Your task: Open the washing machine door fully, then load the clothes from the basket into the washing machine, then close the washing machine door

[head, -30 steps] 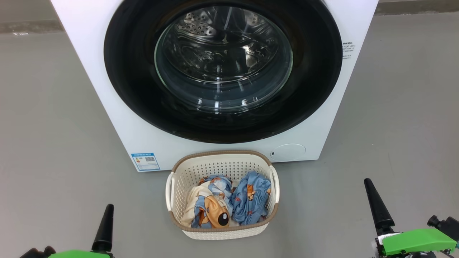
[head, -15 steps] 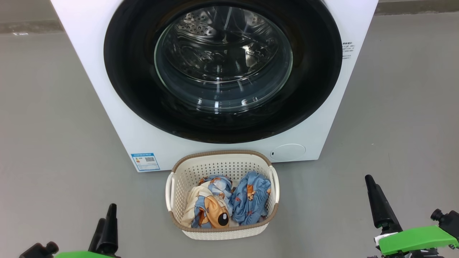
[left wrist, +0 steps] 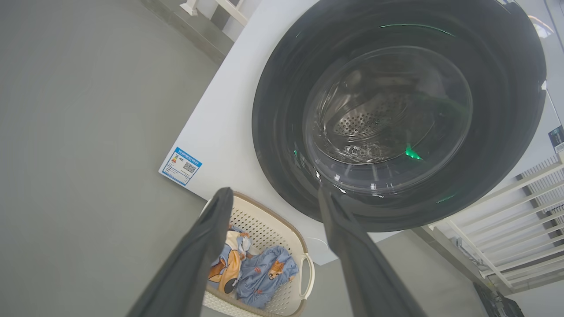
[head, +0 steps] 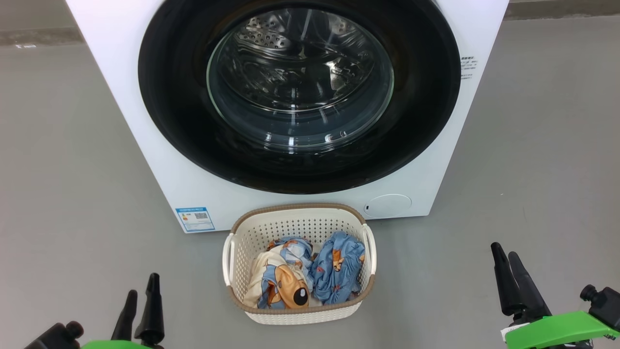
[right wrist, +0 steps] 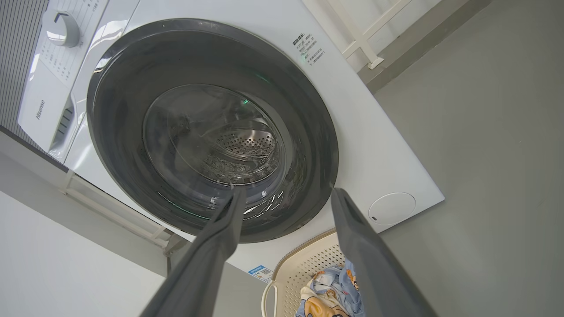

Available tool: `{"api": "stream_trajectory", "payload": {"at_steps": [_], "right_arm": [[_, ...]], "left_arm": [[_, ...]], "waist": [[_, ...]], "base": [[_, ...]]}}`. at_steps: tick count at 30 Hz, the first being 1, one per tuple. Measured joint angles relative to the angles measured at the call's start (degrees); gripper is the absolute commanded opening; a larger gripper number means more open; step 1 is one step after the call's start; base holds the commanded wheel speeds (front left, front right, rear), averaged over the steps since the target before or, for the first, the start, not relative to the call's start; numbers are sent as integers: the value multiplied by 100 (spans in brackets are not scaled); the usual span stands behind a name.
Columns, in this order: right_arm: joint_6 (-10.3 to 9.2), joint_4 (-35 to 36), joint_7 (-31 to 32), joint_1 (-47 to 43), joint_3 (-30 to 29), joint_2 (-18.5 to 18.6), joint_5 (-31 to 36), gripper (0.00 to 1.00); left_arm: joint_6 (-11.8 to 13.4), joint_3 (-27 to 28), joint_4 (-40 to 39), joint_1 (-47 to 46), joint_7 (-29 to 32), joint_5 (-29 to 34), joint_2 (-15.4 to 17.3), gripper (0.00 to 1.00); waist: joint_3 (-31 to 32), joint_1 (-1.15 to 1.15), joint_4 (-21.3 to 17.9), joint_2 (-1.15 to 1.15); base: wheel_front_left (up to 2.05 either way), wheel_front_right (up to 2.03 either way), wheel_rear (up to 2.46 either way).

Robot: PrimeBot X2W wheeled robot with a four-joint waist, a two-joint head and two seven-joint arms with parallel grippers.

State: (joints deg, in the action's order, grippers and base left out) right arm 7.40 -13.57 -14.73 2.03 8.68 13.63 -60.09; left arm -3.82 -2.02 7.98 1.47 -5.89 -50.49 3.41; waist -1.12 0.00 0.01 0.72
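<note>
- The washing machine (head: 145, 126) stands on the grey floor (head: 63, 169) ahead of me, a white box whose front takes up the upper half of my head view
- Its washing machine door (head: 179, 126) is shut against the front: a wide glossy black ring, nearly as broad as the machine, around a bulging clear glass bowl (head: 300, 82) through which the perforated steel drum (head: 271, 34) shows
- The basket (head: 300, 317) sits on the floor just in front of the machine, below the door: cream plastic, holed walls, brown woven-look rim, a handle on each short side
- The clothes (head: 336, 271) lie crumpled inside it, blue and cream cloth with orange cartoon dogs; one large dog's head with a black nose faces up at the left
- A small blue label (head: 194, 218) with a QR code sits at the front's lower left; its text is too small to read, as is the small dark print (head: 469, 65) at the door's upper right
- My right wrist view shows the control panel (right wrist: 44, 88) marked "Hisense" (right wrist: 40, 112), near a white dial (right wrist: 61, 27)
- My left gripper (head: 143, 286) at the lower left and my right gripper (head: 503, 249) at the lower right both have their fingers spread with nothing between them, well apart from basket and door
</note>
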Motion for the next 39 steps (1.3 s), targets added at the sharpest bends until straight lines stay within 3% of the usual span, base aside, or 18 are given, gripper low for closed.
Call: {"api": "stream_trajectory", "payload": {"at_steps": [39], "right_arm": [[0,-13,0,-111,-798,-403,3200,100]], "left_arm": [[-209,-3,-116,102,-530,2748,-26,100]], "waist": [[-28,0,-12,0]], "base": [[0,0,0]]}}
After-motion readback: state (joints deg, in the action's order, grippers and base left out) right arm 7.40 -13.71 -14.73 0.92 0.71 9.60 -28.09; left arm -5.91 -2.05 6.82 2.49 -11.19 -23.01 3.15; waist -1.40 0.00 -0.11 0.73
